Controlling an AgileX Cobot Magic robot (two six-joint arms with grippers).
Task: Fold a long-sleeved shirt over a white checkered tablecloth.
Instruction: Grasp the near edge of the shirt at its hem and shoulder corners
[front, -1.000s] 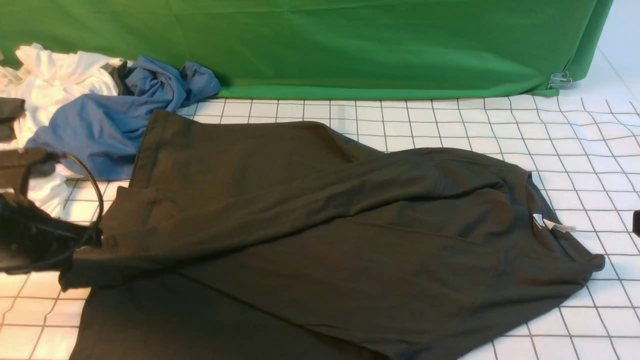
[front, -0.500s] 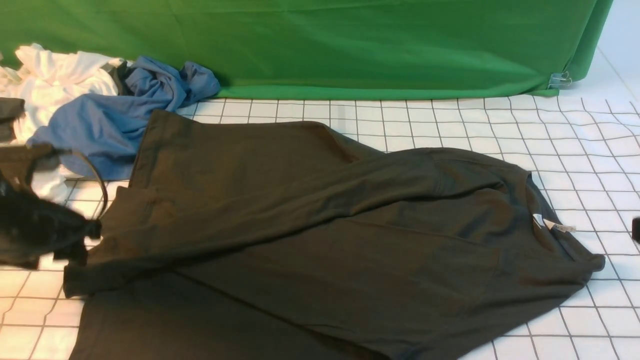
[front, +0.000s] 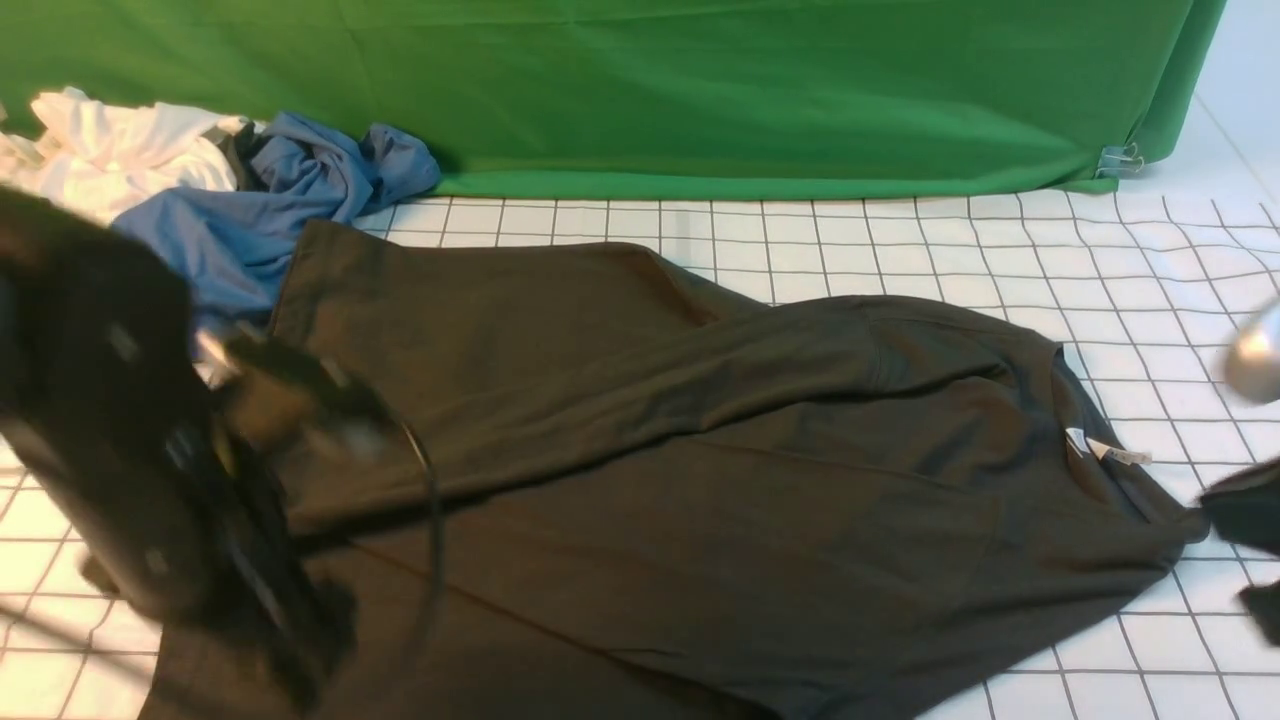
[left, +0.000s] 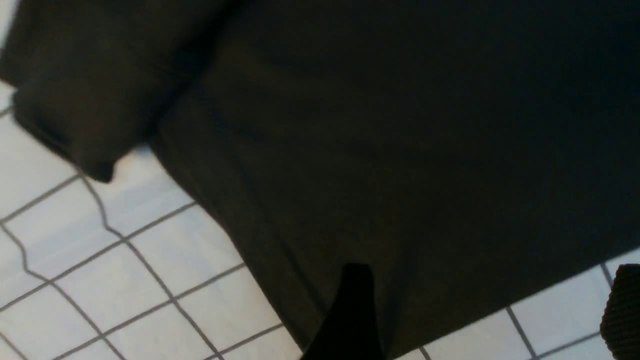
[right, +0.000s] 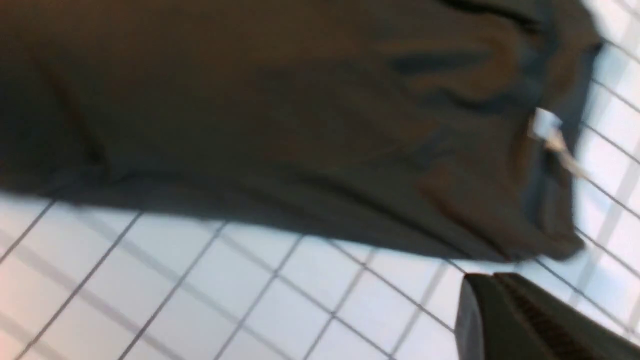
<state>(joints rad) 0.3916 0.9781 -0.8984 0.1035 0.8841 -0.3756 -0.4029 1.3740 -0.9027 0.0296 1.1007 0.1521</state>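
Black shirt (front: 760, 520) on checkered tablecloth (front: 1150, 270)
Mid-surface, reaching from six o'clock toward eleven; left fingers (left: 487, 305) spread wide, holding nothing; right fingers (right: 520, 310) near four o'clock, nearly closed, hold unclear.

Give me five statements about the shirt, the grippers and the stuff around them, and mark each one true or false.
1. The dark shirt lies on the checkered tablecloth. True.
2. The left gripper is shut on the shirt's hem. False: its fingers are spread wide apart and hold nothing.
3. The shirt is already folded into a neat rectangle. False: it is spread out unevenly, with a sleeve lying slantwise.
4. A blue garment is bunched up beyond the shirt, toward the left. True.
5. The backdrop behind the table is red. False: it is green.
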